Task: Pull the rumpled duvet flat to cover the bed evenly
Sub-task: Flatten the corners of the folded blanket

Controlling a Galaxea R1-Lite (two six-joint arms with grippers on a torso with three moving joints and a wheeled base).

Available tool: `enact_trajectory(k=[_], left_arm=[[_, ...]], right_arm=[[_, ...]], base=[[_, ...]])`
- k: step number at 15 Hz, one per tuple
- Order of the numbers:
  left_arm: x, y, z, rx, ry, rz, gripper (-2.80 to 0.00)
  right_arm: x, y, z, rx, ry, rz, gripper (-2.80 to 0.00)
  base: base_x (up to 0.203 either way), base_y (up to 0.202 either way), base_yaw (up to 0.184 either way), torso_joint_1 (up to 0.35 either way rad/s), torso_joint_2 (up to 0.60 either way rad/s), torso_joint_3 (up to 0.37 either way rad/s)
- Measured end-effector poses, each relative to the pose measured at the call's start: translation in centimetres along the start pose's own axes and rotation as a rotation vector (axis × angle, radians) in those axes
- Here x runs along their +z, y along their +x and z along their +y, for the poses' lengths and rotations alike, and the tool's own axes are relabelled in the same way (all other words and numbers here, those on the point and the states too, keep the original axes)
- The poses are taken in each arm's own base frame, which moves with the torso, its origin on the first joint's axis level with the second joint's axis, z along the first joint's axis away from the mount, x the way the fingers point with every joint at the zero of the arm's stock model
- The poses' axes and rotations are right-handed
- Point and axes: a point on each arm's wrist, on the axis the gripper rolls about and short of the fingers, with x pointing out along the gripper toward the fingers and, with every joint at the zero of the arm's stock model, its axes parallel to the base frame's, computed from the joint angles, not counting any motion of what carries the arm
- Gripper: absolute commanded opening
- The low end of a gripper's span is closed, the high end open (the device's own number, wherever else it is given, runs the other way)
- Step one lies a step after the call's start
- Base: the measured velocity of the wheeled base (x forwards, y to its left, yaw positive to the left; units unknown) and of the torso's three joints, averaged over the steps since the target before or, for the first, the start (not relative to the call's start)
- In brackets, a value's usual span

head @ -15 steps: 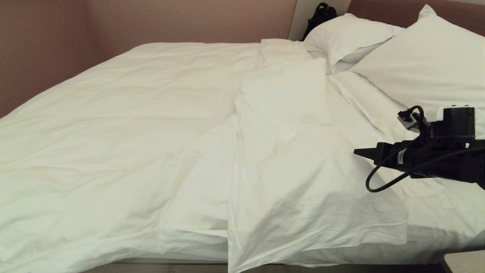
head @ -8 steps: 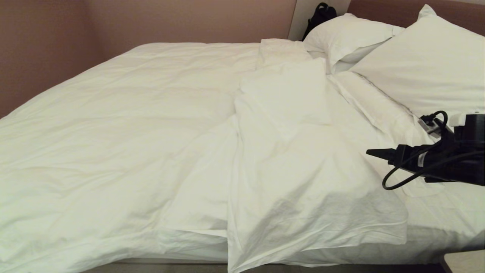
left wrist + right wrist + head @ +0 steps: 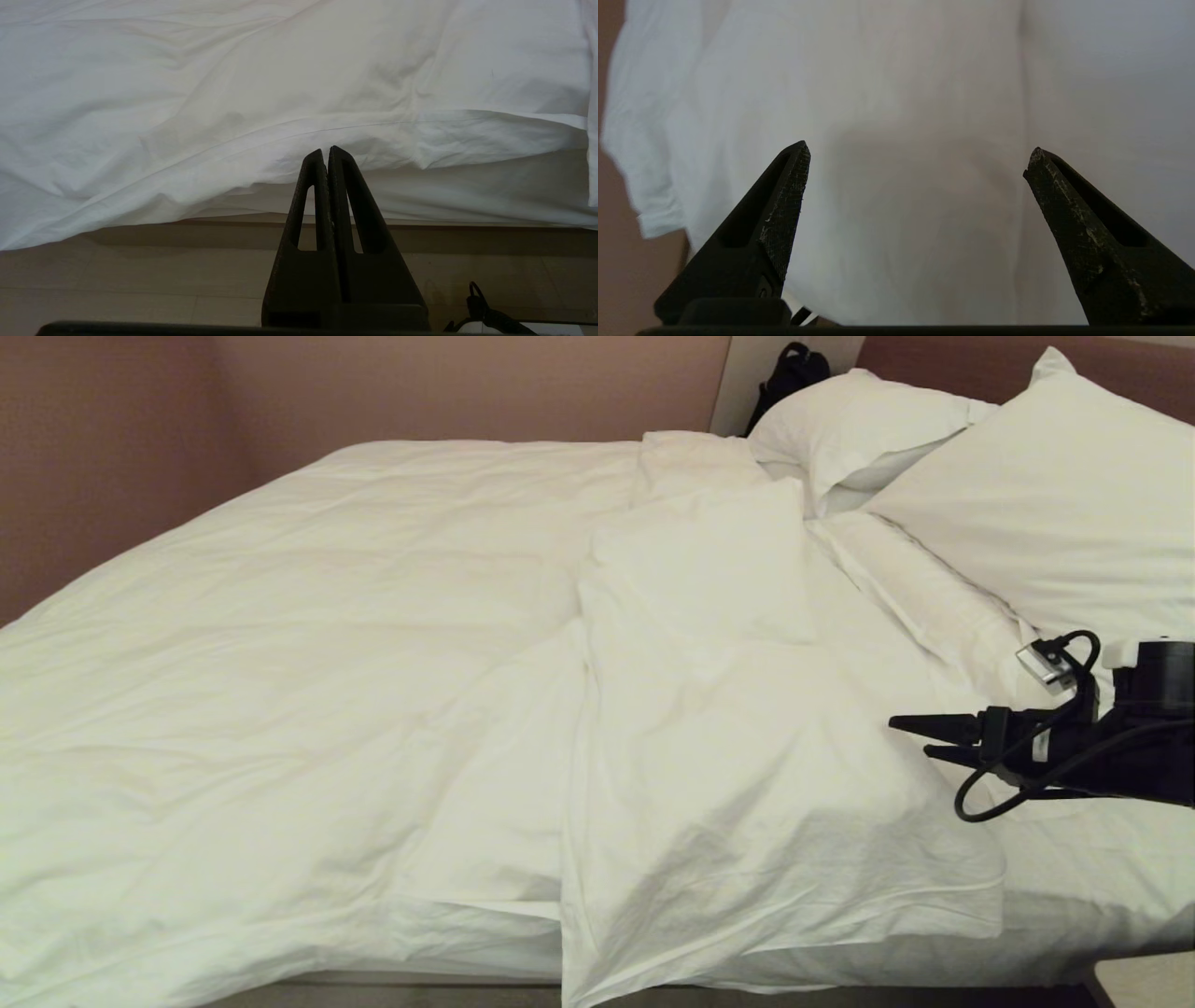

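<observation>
bedding in white is filling the head view: the duvet is lying spread over the left and middle of the bed, its surface softly creased, while a folded-back flap of it is lying doubled over toward the right of centre, its hemmed edge hanging near the bed's front side. the left gripper is appearing only in its own wrist view, where its fingers are pressing together with nothing between them, pointing at the duvet's drooping front hem above a pale floor. further right in the head view, two pillows are leaning against the brownish headboard, and a dark bag is sitting behind them beside the wall. at the right edge, the right gripper is reaching in level above the bedding just beside the flap, holding nothing; in the right wrist view its fingers are standing spread wide over white fabric.
</observation>
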Motion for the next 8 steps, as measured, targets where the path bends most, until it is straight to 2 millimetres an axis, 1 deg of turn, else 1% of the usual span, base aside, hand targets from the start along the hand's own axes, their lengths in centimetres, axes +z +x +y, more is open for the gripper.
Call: enact_trajectory(k=[4,8], left_arm=[[0.0,0.0,0.0,0.0,0.0,0.0,-2.8],[0.0,0.0,0.0,0.001,0.0,0.0,-2.8]], right_arm=[[-0.53,0.54,-0.45,0.123,0.022,0.052,0.0],[-0.76,0.91,-0.88,0.188,0.035,0.078,0.0]], base=[[0.0,0.0,0.0,0.0,0.0,0.0],[0.0,0.0,0.0,0.0,0.0,0.0]])
